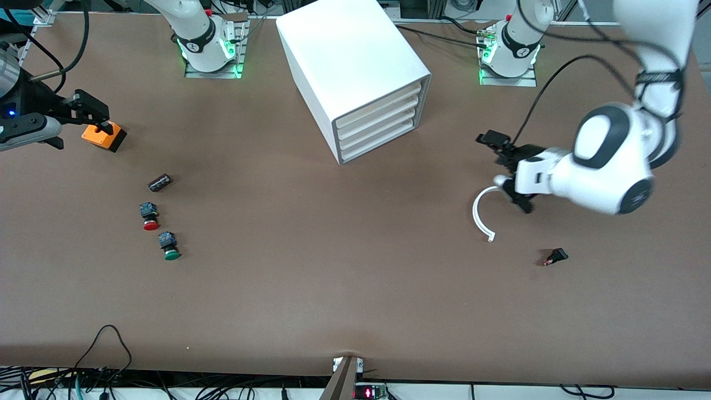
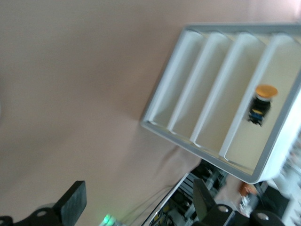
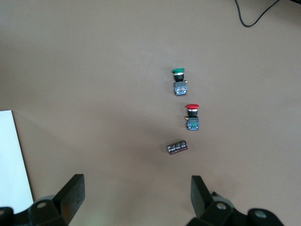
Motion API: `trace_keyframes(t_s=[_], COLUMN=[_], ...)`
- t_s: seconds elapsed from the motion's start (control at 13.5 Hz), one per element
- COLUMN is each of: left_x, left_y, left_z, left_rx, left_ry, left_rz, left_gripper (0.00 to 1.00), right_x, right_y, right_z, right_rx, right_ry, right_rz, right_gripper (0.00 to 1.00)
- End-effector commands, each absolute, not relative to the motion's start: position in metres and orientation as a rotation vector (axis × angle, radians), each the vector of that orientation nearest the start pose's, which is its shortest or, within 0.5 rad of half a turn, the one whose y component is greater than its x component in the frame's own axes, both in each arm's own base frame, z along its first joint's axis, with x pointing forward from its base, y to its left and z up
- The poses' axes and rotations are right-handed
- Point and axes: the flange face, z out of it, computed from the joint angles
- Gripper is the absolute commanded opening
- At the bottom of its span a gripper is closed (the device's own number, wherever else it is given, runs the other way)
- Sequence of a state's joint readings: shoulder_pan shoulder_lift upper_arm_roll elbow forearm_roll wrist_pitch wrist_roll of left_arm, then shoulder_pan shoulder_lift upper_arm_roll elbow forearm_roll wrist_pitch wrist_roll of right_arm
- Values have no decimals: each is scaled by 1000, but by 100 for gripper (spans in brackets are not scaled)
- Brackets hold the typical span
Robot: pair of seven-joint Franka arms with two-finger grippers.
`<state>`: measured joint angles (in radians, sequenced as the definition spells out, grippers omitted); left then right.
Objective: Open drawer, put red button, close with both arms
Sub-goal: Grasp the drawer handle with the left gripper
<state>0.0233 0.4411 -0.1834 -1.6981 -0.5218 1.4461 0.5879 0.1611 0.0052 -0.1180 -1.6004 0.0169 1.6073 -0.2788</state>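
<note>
Lying at the front view's middle left, the red button (image 1: 150,217) is seen between a green button (image 1: 169,246) and a dark cylinder (image 1: 160,182). Right gripper (image 1: 91,114), spread wide, is held over an orange box (image 1: 104,135). Left gripper (image 1: 506,169) is shown spread in its wrist view, facing the drawer cabinet (image 2: 221,108). Right wrist view: button at centre right.

Brown table (image 1: 355,311): drawer cabinet (image 1: 355,61), red button (image 1: 150,216), green button (image 1: 169,246).

Even, bright overhead light leaves soft short shadows on the counter (image 1: 355,289), while the left wrist view is motion-blurred and washed pale.
</note>
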Motion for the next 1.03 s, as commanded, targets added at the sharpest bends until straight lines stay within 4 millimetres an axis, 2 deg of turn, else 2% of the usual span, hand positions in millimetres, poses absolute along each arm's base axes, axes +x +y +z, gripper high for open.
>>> trace_keyframes(t_s=[0.0,0.07,0.22,0.3,0.44,0.59,0.66,0.74,0.81,0.96], left_x=[568,560,543,534,524,507,501,493,487,474], left_y=[-167,-183,-217,-241,-271,-298,-302,-310,-316,-330], left_z=[262,245,224,222,212,198,191,186,184,179], left_rx=[1941,1887,1776,1715,1652,1604,1622,1625,1613,1597], left_ry=[-731,-717,-727,-750,-704,-651,-635,-630,-613,-589], left_rz=[-661,-674,-683,-680,-688,-710,-705,-717,-723,-735], left_gripper=[100,98,81,79,72,69,68,67,67,67], right_x=[559,559,560,560,561,563,572,593,600,599], right_y=[25,25,25,26,26,29,28,29,33,33], right_z=[616,617,618,619,624,621,612,576,570,570], right_rx=[-3095,-3095,-3095,-3091,-3089,-3092,-3092,-3096,-3101,-3104], right_ry=[-500,-503,-500,-516,-492,-504,-504,-506,-518,-502], right_rz=[-4,-11,-25,-31,-48,-41,-57,-5,14,19], right_gripper=[100,100,100,100,100,100,100,100,100,100])
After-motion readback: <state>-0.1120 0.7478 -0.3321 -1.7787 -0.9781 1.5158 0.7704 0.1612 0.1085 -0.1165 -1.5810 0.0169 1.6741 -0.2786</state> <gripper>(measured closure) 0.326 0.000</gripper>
